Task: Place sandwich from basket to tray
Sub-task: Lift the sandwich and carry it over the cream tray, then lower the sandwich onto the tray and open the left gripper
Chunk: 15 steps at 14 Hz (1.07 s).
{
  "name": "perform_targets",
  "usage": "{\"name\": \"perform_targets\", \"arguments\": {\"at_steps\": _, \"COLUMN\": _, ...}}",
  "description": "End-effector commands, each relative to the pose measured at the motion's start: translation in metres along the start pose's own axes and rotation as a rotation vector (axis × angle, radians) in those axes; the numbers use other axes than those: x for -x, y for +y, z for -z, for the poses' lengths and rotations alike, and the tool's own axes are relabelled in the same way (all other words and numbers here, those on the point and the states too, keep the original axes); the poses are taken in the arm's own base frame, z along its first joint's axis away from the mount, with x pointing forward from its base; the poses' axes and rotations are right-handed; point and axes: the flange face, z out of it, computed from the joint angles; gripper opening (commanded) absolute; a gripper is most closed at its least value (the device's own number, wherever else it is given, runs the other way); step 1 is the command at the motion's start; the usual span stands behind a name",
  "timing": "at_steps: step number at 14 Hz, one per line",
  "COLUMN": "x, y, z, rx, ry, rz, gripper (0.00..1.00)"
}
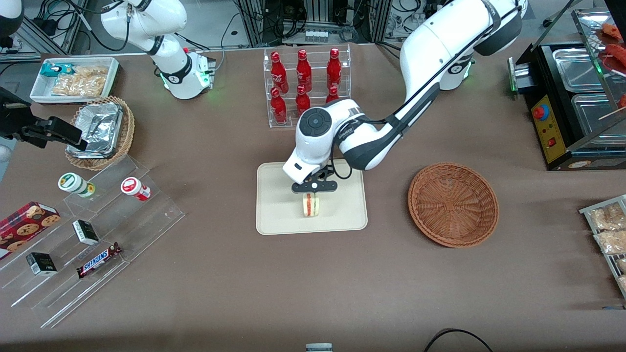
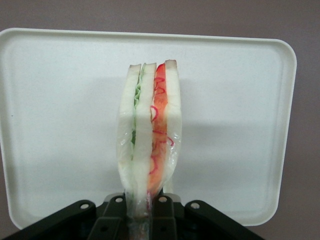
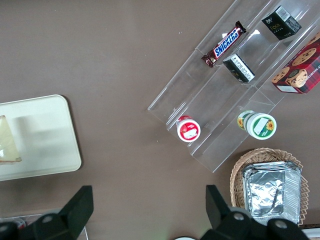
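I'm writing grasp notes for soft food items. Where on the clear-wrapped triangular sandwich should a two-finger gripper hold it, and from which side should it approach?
Judging by the current hold, grip across the flat bread faces at the wedge's upper end, coming from above. The gripper is shut on the clear-wrapped triangular sandwich that way, over the cream rectangular tray. The flat outer slices give the fingers parallel surfaces, and the filling edge stays clear.

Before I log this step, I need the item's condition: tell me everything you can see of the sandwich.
The sandwich is a small wedge of pale white bread slices with green filling in one layer and red-orange in the other, under clear wrap. It stands on edge, layers upright, over the cream tray. The gripper is shut on its end nearest the wrist camera. Whether it rests on the tray or hangs just above it cannot be told.
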Motion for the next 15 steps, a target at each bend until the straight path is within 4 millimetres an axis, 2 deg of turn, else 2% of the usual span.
{"name": "perform_targets", "arguments": {"at_steps": 1, "x": -0.013, "y": 0.010, "z": -0.010, "rx": 0.002, "ry": 0.030, "rz": 0.023, "gripper": 0.10}}
{"name": "perform_targets", "arguments": {"at_steps": 2, "x": -0.010, "y": 0.015, "z": -0.016, "rx": 0.001, "ry": 0.025, "rz": 0.017, "gripper": 0.10}}
{"name": "perform_targets", "arguments": {"at_steps": 3, "x": -0.016, "y": 0.010, "z": -0.021, "rx": -0.008, "ry": 0.029, "rz": 0.024, "gripper": 0.10}}
{"name": "perform_targets", "arguments": {"at_steps": 9, "x": 0.003, "y": 0.018, "z": -0.037, "rx": -0.032, "ry": 0.016, "rz": -0.014, "gripper": 0.11}}
{"name": "perform_targets", "arguments": {"at_steps": 11, "x": 0.010, "y": 0.018, "z": -0.042, "rx": -0.045, "ry": 0.004, "rz": -0.020, "gripper": 0.16}}
{"name": "perform_targets", "arguments": {"at_steps": 12, "x": 0.010, "y": 0.017, "z": -0.043, "rx": -0.049, "ry": 0.005, "rz": -0.017, "gripper": 0.28}}
{"name": "perform_targets", "arguments": {"at_steps": 13, "x": 0.010, "y": 0.017, "z": -0.042, "rx": -0.049, "ry": 0.003, "rz": -0.014, "gripper": 0.55}}
{"name": "perform_targets", "arguments": {"at_steps": 14, "x": 0.008, "y": 0.016, "z": -0.041, "rx": -0.052, "ry": 0.005, "rz": -0.010, "gripper": 0.67}}
{"name": "perform_targets", "arguments": {"at_steps": 15, "x": 0.008, "y": 0.015, "z": -0.039, "rx": -0.055, "ry": 0.005, "rz": -0.010, "gripper": 0.86}}
